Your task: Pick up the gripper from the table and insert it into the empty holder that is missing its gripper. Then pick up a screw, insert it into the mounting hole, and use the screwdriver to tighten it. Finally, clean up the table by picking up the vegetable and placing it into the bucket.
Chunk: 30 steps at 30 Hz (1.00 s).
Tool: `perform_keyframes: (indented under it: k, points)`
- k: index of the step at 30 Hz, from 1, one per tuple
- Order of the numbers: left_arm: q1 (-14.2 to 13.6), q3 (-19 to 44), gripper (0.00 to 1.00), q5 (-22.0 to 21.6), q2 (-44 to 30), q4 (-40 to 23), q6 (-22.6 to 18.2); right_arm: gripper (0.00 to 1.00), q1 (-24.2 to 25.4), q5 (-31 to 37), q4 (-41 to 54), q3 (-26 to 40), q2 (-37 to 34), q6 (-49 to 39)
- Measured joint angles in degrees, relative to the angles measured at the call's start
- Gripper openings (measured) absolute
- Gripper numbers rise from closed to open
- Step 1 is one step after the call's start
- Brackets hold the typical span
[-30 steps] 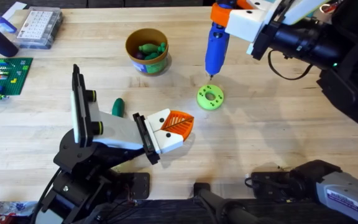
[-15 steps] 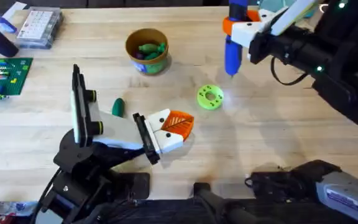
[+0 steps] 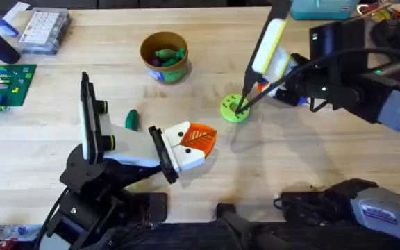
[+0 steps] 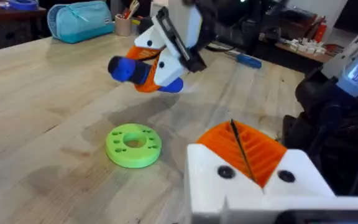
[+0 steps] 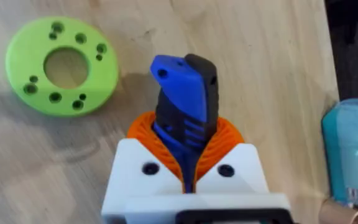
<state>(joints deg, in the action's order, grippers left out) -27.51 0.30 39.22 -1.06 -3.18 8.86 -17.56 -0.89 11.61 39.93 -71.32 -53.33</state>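
My right gripper (image 3: 264, 83) (image 5: 185, 140) (image 4: 157, 65) is shut on the screwdriver (image 5: 184, 102) (image 4: 124, 68), its blue handle clamped between the orange pads. The tool lies tilted, held clear of the flat green disc (image 3: 235, 109) (image 5: 62, 65) (image 4: 133, 145) with its ring of small holes. My left gripper (image 3: 198, 139) (image 4: 244, 149) rests shut and empty just left of the disc. The dark-green vegetable (image 3: 132, 119) lies on the table (image 3: 290, 160) beside the left arm. The tan bucket (image 3: 164, 57) stands at the back with green pieces inside. The screw and holder are out of view.
A clear parts box (image 3: 44, 29) and a green brick plate (image 3: 4, 85) sit at the far left. A teal pouch (image 3: 318, 8) (image 4: 79, 20) lies at the table's back right, behind the right arm.
The right arm held the screwdriver upright over the disc, drifted back and right, and has now swung down with the tool tilted, clear of the disc. The left arm has not moved.
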Motion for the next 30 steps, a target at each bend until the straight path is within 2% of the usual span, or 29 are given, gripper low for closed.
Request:
perform_keyframes:
  k: [5, 12, 13, 14, 18, 19, 21, 26, 30]
  points:
    - [0.0, 0.02, 0.015, 0.0, 0.0, -0.02, 0.02, 0.04, 0.0, 0.03, -0.73, 0.0, -3.53, -7.54]
    - [0.0, 0.0, 0.015, 0.0, 0.0, -0.02, 0.02, 0.044, 0.0, 0.66, -1.5, 0.0, -10.64, -11.72]
    - [0.0, 0.0, 0.015, 0.0, 0.0, 0.0, 0.02, 0.108, 0.0, 0.91, -1.62, 0.01, -11.5, -11.88]
    - [0.0, 0.0, 0.015, -0.02, 0.0, -0.02, 0.02, 0.227, 0.02, 1.04, -1.89, 0.05, -12.23, -12.03]
    - [0.0, 0.0, 0.015, 0.0, 0.0, -0.02, 0.04, 0.826, 0.18, 1.49, -3.24, 0.88, -12.9, -12.49]
    - [0.0, 0.0, 0.015, -0.02, 0.0, -0.01, 0.06, 0.934, 0.23, 1.66, -3.5, 1.24, -12.87, -12.67]
    - [0.0, 0.0, 0.015, 0.0, 0.0, 0.0, 0.12, 0.991, 0.22, 1.69, -3.39, 1.53, -12.82, -12.7]
    - [0.0, 0.0, 0.015, 0.0, 0.0, 0.0, 0.15, 0.993, 0.22, 1.5, -2.24, 1.51, -12.03, -12.05]
    - [0.0, 0.0, 0.015, -0.01, 0.0, 0.0, 0.15, 0.993, 0.22, 1.45, -0.77, 1.22, -8.63, -11.04]
